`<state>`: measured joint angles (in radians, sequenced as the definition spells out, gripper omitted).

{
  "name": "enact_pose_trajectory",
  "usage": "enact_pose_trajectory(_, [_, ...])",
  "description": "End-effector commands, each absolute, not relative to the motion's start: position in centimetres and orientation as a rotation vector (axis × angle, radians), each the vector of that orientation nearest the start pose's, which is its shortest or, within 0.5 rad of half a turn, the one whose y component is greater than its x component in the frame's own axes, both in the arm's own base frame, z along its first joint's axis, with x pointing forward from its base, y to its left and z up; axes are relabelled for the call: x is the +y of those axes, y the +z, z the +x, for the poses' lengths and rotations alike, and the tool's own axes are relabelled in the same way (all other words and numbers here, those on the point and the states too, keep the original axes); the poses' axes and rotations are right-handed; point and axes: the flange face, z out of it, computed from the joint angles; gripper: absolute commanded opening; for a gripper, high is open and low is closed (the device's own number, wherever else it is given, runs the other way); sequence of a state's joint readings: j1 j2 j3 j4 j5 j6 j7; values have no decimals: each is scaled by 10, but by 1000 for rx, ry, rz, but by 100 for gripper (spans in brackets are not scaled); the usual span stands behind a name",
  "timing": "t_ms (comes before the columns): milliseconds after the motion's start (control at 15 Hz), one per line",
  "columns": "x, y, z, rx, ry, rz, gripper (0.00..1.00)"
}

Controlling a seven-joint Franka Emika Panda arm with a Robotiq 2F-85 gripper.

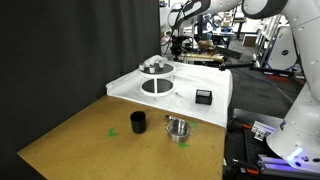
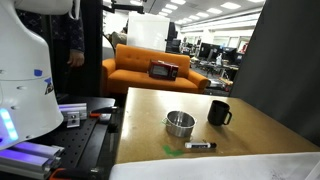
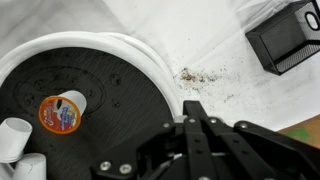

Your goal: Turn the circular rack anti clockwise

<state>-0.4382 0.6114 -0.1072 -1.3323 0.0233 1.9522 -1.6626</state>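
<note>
The circular rack [image 1: 157, 82] is a white round stand with two dark shelves and small white cups on the top one, and it stands on the white cloth at the far end of the table. In the wrist view the rack [image 3: 90, 75] shows as a dark disc with a white rim, holding an orange-lidded pod [image 3: 62, 112] and small white cups [image 3: 15, 140]. My gripper [image 3: 194, 104] is shut and empty, its tips just outside the rim on the right. In an exterior view the gripper [image 1: 175, 45] hangs above and behind the rack. The rack is out of the other exterior view.
A black box [image 1: 203, 96] sits on the white cloth [image 1: 215, 80] right of the rack and also shows in the wrist view [image 3: 288, 40]. On the brown table stand a black cup [image 1: 138, 122], a metal bowl [image 1: 179, 128] and a black and white marker [image 2: 199, 146]. Dark crumbs [image 3: 195, 74] lie on the cloth.
</note>
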Motion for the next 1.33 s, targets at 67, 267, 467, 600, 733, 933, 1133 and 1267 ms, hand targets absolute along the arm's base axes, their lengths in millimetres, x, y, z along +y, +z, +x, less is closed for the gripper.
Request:
enact_pose_trajectory(67, [-352, 420, 618, -1508, -51, -2756, 0])
enact_pose_trajectory(267, [-345, 450, 609, -1432, -118, -2799, 0])
enact_pose_trajectory(467, [-339, 473, 602, -1400, -152, -2838, 0])
enact_pose_trajectory(600, [-334, 483, 597, -1389, -161, -2854, 0])
enact_pose_trajectory(733, [-330, 489, 594, -1376, -166, -2864, 27])
enact_pose_trajectory(933, [-332, 490, 598, -1399, -143, -2855, 22])
enact_pose_trajectory(1133, [-329, 490, 596, -1398, -140, -2852, 38])
enact_pose_trajectory(1267, [-330, 489, 595, -1395, -137, -2852, 38])
